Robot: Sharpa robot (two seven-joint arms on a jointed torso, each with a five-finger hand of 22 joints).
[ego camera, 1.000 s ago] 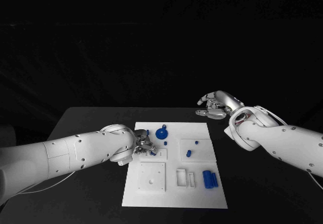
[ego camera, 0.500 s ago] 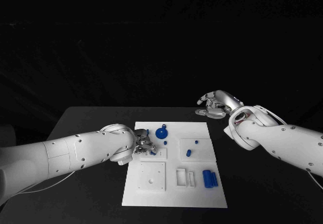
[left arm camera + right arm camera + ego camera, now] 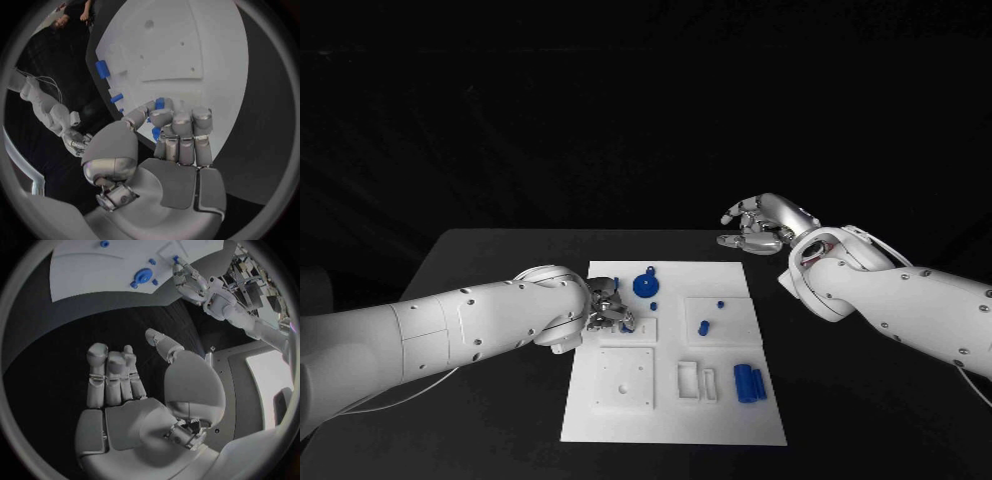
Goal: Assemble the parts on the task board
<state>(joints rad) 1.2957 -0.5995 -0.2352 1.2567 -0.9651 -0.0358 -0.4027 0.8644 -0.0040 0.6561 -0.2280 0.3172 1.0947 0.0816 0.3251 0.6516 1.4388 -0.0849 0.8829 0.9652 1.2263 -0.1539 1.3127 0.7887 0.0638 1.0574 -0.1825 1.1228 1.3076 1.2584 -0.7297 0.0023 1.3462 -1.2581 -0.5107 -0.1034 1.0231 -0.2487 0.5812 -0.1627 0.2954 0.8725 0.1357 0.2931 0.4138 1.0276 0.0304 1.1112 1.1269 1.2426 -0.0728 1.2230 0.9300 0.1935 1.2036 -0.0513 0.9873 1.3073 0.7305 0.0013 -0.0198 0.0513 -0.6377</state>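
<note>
Tabletop: black, flat, carries everything listed below.

Task board: white rigid plate lying flat beneath and ahead of the left hand, well apart from the right hand. It has raised square blocks and slotted recesses. Judged stiff and steady enough to take a downward press.

Left hand: low over the board's far-left part, fingers curled in around a small blue part, which shows between the fingertips in the left wrist view. Judged mid-placement, with the part not yet seated.

Right hand: raised off the board's far corner, over bare tabletop. Its fingers are loosely curled and it holds nothing.

Blue disc-shaped part: just beyond the left hand's fingertips, standing on the board. Judged light hard plastic, best taken by its rim or its upright stem.

Pair of blue cylinders: lying side by side, across the board from the left hand. Judged smooth and apt to roll, so pinch across the middle.

Small blue pegs: between the two hands, on a raised block. Judged light, slippery and easily dropped, so they need a fingertip pinch.
</note>
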